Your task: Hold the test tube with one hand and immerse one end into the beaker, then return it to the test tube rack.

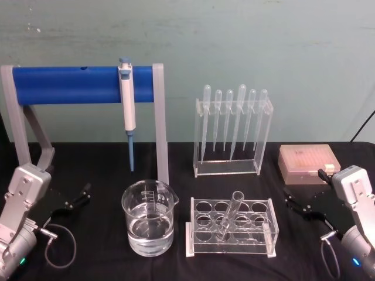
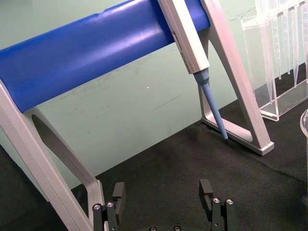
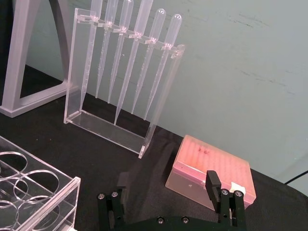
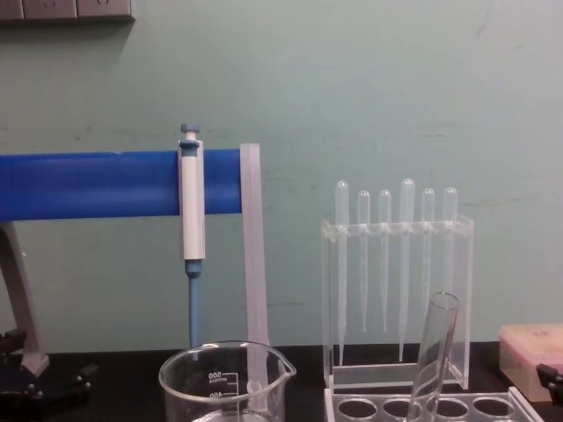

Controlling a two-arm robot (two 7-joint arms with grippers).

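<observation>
Flanking the racked tube [image 1: 230, 213], my left claw [image 1: 79, 196] and right claw [image 1: 296, 202] gape empty; pickup looks next, beaker [image 1: 149, 216] at its 9 o'clock.

Head cam: high up, looks fwd & down over whole black table [image 1: 94, 167]. Chest cam: low, approx table level, faces wall [image 4: 396, 88], close on beaker [image 4: 224, 382] rim & test tube [image 4: 433, 356]. Left wrist cam: behind left gripper [image 2: 162, 190], facing blue pipettor stand [image 2: 86, 53]. Right wrist cam: behind right gripper [image 3: 166, 183], facing pipette rack [image 3: 120, 82] & pink tip box [image 3: 211, 166]. Head & chest share pipettor [image 1: 126, 96], pipette rack.
</observation>
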